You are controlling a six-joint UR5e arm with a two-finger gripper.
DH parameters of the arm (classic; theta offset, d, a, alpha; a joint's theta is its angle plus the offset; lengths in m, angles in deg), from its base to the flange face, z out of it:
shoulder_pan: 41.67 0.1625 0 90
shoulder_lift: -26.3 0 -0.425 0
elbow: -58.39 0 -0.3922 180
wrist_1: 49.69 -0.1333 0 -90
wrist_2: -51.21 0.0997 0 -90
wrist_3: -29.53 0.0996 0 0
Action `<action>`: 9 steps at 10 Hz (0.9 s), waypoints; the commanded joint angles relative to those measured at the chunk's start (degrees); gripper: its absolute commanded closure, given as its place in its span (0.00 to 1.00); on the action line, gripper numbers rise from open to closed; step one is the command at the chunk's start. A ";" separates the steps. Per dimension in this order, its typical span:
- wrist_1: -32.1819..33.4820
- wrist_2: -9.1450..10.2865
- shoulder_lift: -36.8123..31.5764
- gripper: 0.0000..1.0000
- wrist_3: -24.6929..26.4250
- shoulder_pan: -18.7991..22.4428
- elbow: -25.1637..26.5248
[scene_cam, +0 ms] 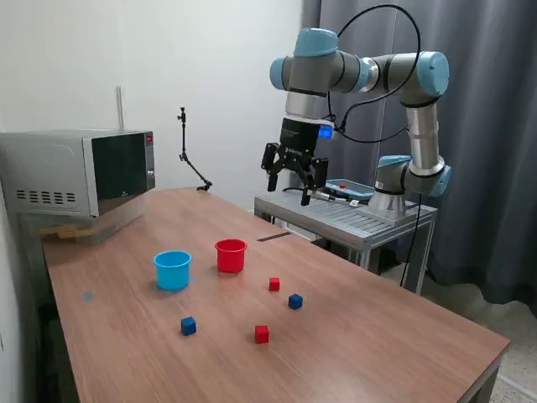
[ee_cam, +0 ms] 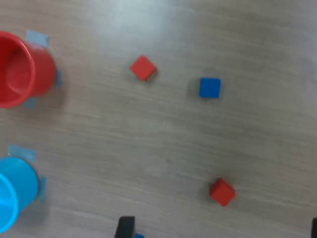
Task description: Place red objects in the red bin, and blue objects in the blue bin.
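Observation:
The red bin [scene_cam: 231, 255] [ee_cam: 20, 69] and the blue bin [scene_cam: 173, 269] [ee_cam: 15, 191] stand side by side on the wooden table, both with nothing visible in them. One red cube [scene_cam: 274, 284] [ee_cam: 143, 68] lies near the red bin, with a blue cube [scene_cam: 295, 301] [ee_cam: 210, 88] beside it. A second red cube [scene_cam: 262, 334] [ee_cam: 222, 192] and a second blue cube [scene_cam: 188, 326] lie nearer the table's front. My gripper [scene_cam: 289, 193] hangs open and holding nothing, high above the table, behind the bins. In the wrist view two dark fingertips show.
A microwave [scene_cam: 80, 172] sits on the table at the exterior view's left. The arm's base stands on a metal cart [scene_cam: 352, 218] behind the table. A thin black stand [scene_cam: 189, 159] rises at the table's far edge. Blue tape marks lie by the bins.

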 commanded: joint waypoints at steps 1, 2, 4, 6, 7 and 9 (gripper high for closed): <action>4.16 0.08 4.76 0.00 -0.77 -0.48 -2.21; 5.31 0.17 6.09 0.00 -1.65 -0.57 -3.70; 8.73 0.00 8.90 0.00 -1.22 -1.45 -5.64; 8.92 0.00 13.03 0.00 -1.22 -1.80 -8.80; 9.62 0.08 13.65 0.00 -1.22 -1.89 -9.08; 11.73 0.00 15.49 0.00 -0.87 -2.33 -9.43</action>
